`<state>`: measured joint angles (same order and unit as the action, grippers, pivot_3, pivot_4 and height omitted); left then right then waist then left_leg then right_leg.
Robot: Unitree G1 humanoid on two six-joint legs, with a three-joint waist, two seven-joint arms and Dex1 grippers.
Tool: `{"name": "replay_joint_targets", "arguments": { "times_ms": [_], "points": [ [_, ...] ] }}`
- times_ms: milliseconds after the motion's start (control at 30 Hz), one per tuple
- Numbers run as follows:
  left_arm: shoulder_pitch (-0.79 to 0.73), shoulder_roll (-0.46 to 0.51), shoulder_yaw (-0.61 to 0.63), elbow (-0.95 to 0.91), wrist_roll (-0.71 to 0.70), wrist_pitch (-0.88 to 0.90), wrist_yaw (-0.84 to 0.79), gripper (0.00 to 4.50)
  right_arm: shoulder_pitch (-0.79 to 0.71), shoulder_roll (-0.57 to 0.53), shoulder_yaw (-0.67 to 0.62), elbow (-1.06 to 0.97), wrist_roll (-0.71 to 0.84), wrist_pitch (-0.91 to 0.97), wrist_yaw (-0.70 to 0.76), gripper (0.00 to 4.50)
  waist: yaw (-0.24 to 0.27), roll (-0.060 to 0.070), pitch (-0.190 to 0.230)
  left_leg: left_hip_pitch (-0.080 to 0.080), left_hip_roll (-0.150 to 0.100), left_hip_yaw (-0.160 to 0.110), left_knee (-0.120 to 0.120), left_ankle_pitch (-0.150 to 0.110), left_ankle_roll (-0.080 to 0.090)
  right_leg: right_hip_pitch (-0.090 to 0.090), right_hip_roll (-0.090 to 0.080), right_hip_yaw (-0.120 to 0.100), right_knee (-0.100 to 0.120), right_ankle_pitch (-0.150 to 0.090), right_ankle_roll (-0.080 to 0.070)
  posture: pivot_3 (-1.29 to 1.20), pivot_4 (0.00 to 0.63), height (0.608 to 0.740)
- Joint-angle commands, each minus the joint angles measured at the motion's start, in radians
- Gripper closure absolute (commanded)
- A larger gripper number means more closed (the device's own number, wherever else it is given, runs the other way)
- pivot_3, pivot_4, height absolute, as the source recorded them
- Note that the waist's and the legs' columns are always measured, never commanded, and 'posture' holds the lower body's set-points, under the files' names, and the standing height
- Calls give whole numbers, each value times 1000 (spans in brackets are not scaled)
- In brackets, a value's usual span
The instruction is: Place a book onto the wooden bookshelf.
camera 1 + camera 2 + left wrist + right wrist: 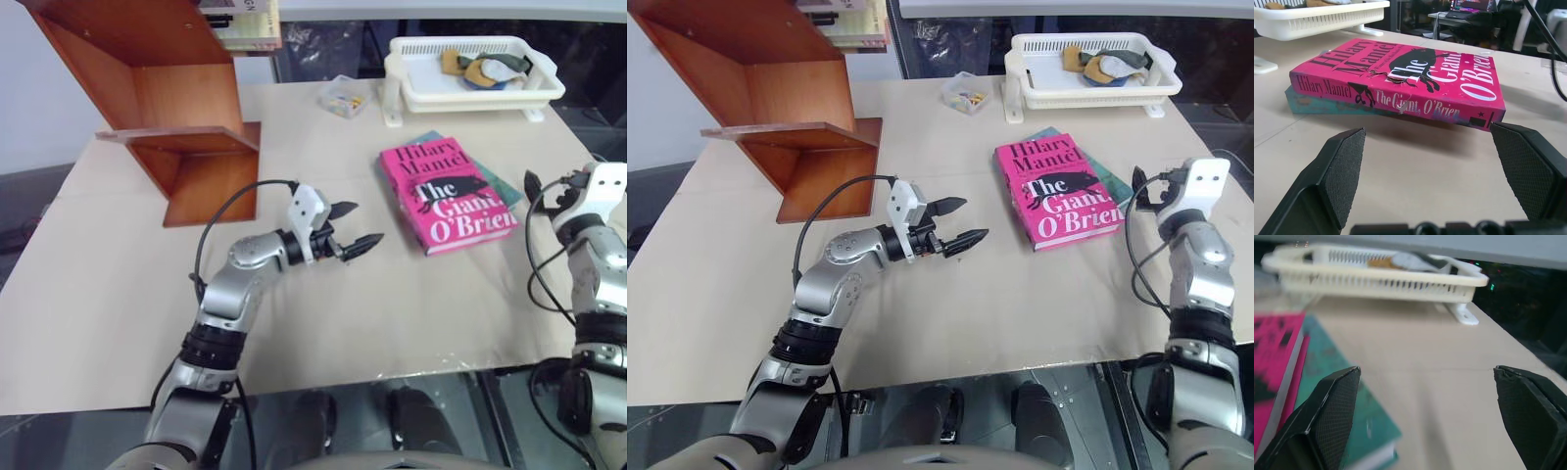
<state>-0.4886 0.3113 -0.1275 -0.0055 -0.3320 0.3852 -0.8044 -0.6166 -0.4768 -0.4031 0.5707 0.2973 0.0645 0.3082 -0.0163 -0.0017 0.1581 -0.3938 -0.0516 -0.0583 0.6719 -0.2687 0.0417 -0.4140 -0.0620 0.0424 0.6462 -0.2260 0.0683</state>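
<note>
The bright pink book (446,196) lies flat on the beige table, cover up, right of centre, on top of a thinner teal book (1327,105). The wooden bookshelf (176,108) of angled reddish-brown panels stands at the far left of the table. My left gripper (364,223) hovers level just left of the book, open and empty, pointing at its spine (1400,100). My right gripper (1146,191) is near the table's right edge, beside the books' right side, open and empty; its wrist view shows the pink book (1273,362) and the teal book (1337,396) close by.
A white plastic basket tray (480,98) with cloth-like items stands at the far right of the table. A small clear box (345,96) of coloured bits sits left of it. Stacked books (245,24) show on the shelf's upper level. Bare tabletop (323,313) lies toward me.
</note>
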Motion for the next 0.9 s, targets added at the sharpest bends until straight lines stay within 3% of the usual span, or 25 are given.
{"name": "replay_joint_targets", "arguments": {
  "times_ms": [33, 300, 667, 900],
  "points": [
    [-9, 7, 10, -29, -2, -11, 0, 12, -75, -4, -57, 52, 71, 33, -8, 29, 0, 0, 0, 0, 0, 0, 0, 0, 0, 0, 0, 0, 0, 0, 0, 0, 150, 740],
    [-3, 12, 14, -37, -1, -13, 12, 12, -220, -54, -125, 226, 199, 297, 3, 29, 2, 0, 0, -1, -1, 0, -1, 0, 0, 0, -1, 0, -2, 0, 0, 0, 150, 740],
    [3, 3, 7, -35, -1, -19, 26, 12, -258, -117, -149, 226, 298, 625, 56, 29, 1, 0, 0, -2, 0, 0, -1, 0, 1, -1, -1, 0, -3, 0, 0, 0, 150, 740],
    [3, -1, 4, -32, 4, -22, 27, 12, -274, -117, -152, 221, 336, 720, 101, 29, 1, 0, 0, -2, 0, 0, -1, 0, 1, -1, -1, 0, -3, 0, 0, 0, 150, 740]
  ]
}}
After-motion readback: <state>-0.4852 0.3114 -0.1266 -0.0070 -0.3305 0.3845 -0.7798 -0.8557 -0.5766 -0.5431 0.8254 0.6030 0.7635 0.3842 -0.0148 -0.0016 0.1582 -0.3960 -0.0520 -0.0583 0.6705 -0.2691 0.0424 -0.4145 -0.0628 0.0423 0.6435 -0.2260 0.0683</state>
